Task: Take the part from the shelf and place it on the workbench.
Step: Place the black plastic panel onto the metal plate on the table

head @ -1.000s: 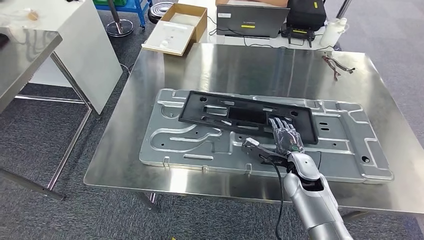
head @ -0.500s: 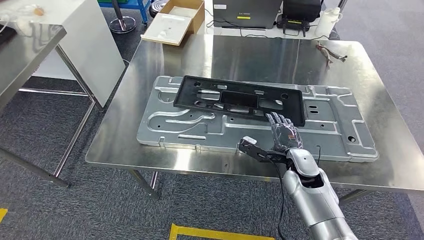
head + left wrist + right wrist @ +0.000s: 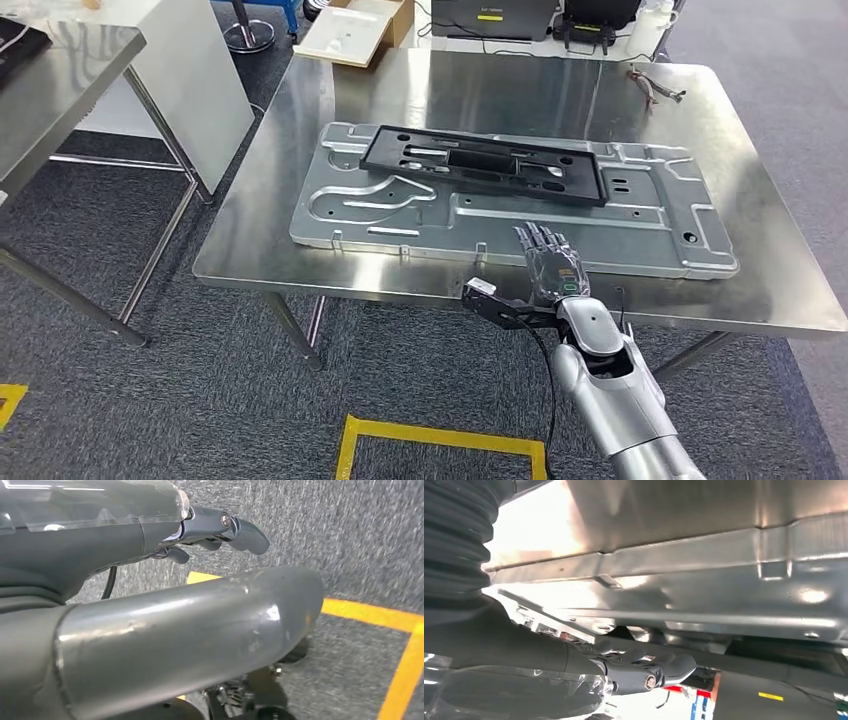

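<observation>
right robot hand (image 3: pixel 550 268) withdrawn off ribbed black part (image 3: pixel 483 163), stamped steel panel (image 3: pixel 640 215)

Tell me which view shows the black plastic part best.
Head view. The black plastic part lies whole and unobstructed on the embossed metal panel on the workbench, apart from the right hand. The right wrist view catches metal panel edges from low down; the left wrist view faces the floor.

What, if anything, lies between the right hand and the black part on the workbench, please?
Nothing solid stands between them. The right hand hovers open at the workbench's near edge; between it and the black part is only the bare near strip of the stamped metal panel on which the part lies.
</observation>
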`<state>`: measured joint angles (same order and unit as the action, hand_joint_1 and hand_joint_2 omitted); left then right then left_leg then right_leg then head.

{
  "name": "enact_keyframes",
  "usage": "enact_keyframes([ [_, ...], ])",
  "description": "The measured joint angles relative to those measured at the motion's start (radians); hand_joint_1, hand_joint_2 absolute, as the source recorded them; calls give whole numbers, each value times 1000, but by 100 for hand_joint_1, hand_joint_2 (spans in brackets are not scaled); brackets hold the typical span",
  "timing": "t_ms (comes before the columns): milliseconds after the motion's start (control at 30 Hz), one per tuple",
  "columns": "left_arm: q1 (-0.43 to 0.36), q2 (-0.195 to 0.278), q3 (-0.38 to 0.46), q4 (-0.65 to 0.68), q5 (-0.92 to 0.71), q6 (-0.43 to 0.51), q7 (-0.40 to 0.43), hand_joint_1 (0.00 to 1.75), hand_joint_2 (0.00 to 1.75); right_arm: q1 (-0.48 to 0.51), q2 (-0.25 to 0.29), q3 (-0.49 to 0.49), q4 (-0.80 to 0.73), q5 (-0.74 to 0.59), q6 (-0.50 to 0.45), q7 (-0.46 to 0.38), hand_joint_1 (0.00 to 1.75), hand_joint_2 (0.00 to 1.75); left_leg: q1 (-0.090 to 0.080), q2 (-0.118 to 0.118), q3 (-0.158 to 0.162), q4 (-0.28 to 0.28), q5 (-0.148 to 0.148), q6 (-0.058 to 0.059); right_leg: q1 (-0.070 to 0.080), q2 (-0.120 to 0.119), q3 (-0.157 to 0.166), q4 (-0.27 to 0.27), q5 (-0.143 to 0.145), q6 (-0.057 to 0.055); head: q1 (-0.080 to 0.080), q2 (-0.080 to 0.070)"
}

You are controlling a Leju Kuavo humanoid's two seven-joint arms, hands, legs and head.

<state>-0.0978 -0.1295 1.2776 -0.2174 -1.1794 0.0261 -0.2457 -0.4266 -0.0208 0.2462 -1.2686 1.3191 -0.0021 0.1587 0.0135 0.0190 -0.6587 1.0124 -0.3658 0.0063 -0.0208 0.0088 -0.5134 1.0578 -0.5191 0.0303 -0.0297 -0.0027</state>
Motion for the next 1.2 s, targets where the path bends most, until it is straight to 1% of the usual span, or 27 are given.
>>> enact_keyframes([
  [67,0,0,0,0,0,0,0,0,0,-2,0,3,-5,1,0,0,0,175,0,-2,-6,-2,19,-13,7,1,31,-61,-17,-14,0,0],
  [133,2,0,1,0,0,0,0,0,0,-2,-1,8,-5,1,0,0,0,175,4,-5,-14,-3,23,-25,7,-3,14,-62,3,-31,0,0],
  [167,5,0,2,0,0,0,0,0,0,-2,-3,11,-4,2,0,0,0,175,5,-6,-23,13,-1,-29,6,-5,3,-63,16,-40,0,0],
  [200,7,-1,3,0,0,0,0,0,0,-2,-6,15,-4,2,0,0,0,175,7,-7,-36,47,-45,-32,5,-6,-10,-64,30,-48,0,0],
  [267,8,-2,5,0,0,0,1,0,0,-2,-12,21,-4,2,1,0,0,175,8,-8,-64,165,-153,-32,9,-6,-41,-63,55,-58,0,0],
  [300,7,-2,7,0,0,0,1,0,0,-2,-15,23,-4,2,1,0,0,175,8,-8,-72,228,-185,-32,12,-7,-58,-61,67,-59,0,0],
  [333,6,-2,8,0,0,0,1,0,0,-1,-17,24,-4,2,1,0,0,175,8,-9,-70,273,-190,-32,15,-7,-76,-59,79,-60,0,0],
  [367,5,-2,9,0,0,0,1,0,0,-1,-18,25,-4,2,1,0,0,175,8,-9,-54,289,-172,-30,17,-7,-94,-55,91,-60,0,0],
  [400,4,-2,10,0,0,1,1,0,0,0,-18,25,-4,2,1,0,0,175,7,-9,-25,276,-143,-27,19,-7,-111,-50,101,-59,0,0],
  [433,4,-2,11,0,0,1,1,0,0,0,-19,26,-4,2,0,0,0,175,5,-8,25,225,-122,-21,20,-7,-127,-44,110,-57,-1,0],
  [500,0,-1,12,0,0,1,1,0,0,0,-20,27,-7,2,0,0,0,175,-1,-8,133,84,-135,-10,23,-9,-147,-33,125,-50,-1,0],
  [533,-2,-1,13,0,0,1,0,0,0,-1,-21,27,-8,2,0,0,0,175,-5,-8,168,29,-151,-6,23,-11,-152,-31,134,-44,0,0],
  [567,-4,-1,13,0,0,2,0,0,0,-1,-22,27,-9,2,0,0,0,175,-9,-8,181,1,-160,-4,22,-13,-153,-33,143,-38,0,0],
  [633,-4,-2,14,0,0,2,0,0,0,-1,-23,29,-8,2,0,0,0,175,-7,-6,171,-11,-141,6,20,-13,-157,-38,154,-26,0,0],
  [667,-4,-2,15,0,0,2,0,0,0,-1,-22,29,-8,2,0,0,0,175,-5,-3,162,-15,-128,13,19,-10,-164,-29,135,-20,0,0],
  [700,-3,-2,15,0,1,2,0,0,0,-1,-22,30,-8,2,0,0,0,175,-2,0,150,-19,-112,20,18,-8,-176,-2,96,-14,0,0],
  [767,-4,-2,15,0,3,2,0,0,0,0,-20,31,-8,2,1,0,0,175,-1,4,118,-19,-86,29,13,-6,-206,99,-11,-4,0,0],
  [800,-4,-2,15,0,4,3,0,0,0,2,-20,31,-8,2,1,1,0,175,-1,4,99,-17,-72,29,10,-6,-217,161,-46,0,0,0],
  [833,-4,-2,16,0,4,3,0,0,0,4,-20,31,-8,3,0,2,0,175,-1,4,80,-16,-59,27,7,-6,-221,211,-55,5,0,0],
  [867,-3,-2,16,0,4,3,0,0,0,7,-20,31,-8,3,-1,3,0,175,0,4,62,-14,-47,25,4,-7,-216,239,-42,9,0,0],
  [900,-3,-3,16,0,5,4,0,0,0,12,-20,31,-8,2,-3,6,0,131,1,4,41,-10,-34,21,0,-7,-192,238,-11,13,0,0],
  [933,-3,-3,16,0,6,4,0,0,0,18,-20,31,-9,0,-8,8,0,87,2,4,24,-5,-23,16,-4,-6,-151,200,17,15,0,0],
  [1000,-3,-4,17,0,10,6,0,0,0,40,-20,31,-18,-8,-30,13,0,0,1,3,-3,9,-7,4,-6,-5,-34,57,14,13,0,0],
  [1067,-3,-4,19,0,19,9,0,0,0,86,-20,26,-40,-28,-78,14,0,0,1,1,-11,13,9,-9,-2,-5,33,-45,-26,1,0,0],
  [1133,-2,-5,26,0,34,13,-1,0,0,176,-20,11,-75,-69,-167,-7,0,0,7,-5,-14,10,23,-24,2,-13,34,-63,-22,-18,0,0],
  [1167,0,-6,32,0,43,14,-2,0,0,234,-20,0,-96,-94,-223,-28,0,0,10,-8,-18,16,10,-29,4,-18,29,-65,-12,-28,0,0],
  [1200,4,-7,38,0,51,16,-3,0,0,297,-20,-14,-117,-116,-278,-49,0,0,12,-10,-25,37,-24,-33,4,-24,21,-68,-1,-38,0,0],
])
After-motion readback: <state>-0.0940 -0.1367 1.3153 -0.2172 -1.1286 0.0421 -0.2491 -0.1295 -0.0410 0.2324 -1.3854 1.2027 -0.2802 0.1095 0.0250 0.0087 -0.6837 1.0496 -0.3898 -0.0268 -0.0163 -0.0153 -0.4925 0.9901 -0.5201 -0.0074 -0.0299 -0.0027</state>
